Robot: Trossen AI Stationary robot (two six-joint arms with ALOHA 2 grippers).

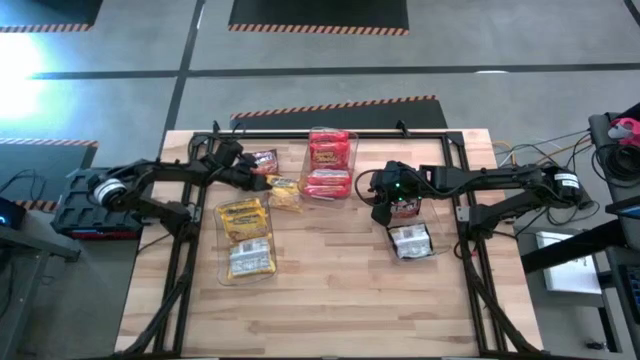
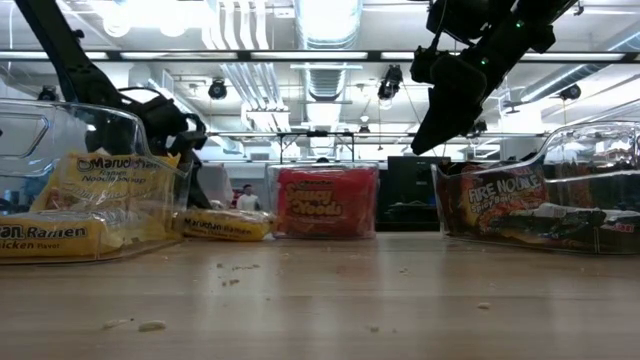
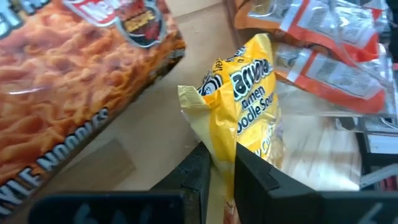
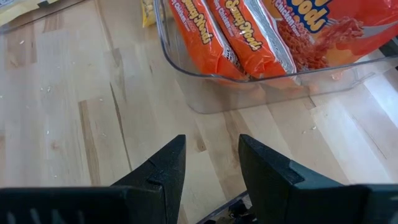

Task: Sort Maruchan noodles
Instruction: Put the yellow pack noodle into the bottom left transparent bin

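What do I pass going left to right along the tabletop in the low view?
Yellow-packet bin → loose yellow packet → red-packet bin → dark Fire Noodle bin.

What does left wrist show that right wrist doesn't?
Left wrist only: the left pincer pinching the edge of a yellow packet, with an orange-red packet lying beside it on the table.

Right wrist only: the right pincer, fingers apart and holding nothing, over bare wooden table.

Both: the clear bin holding red packets, seen at the frame edge in the left wrist view.
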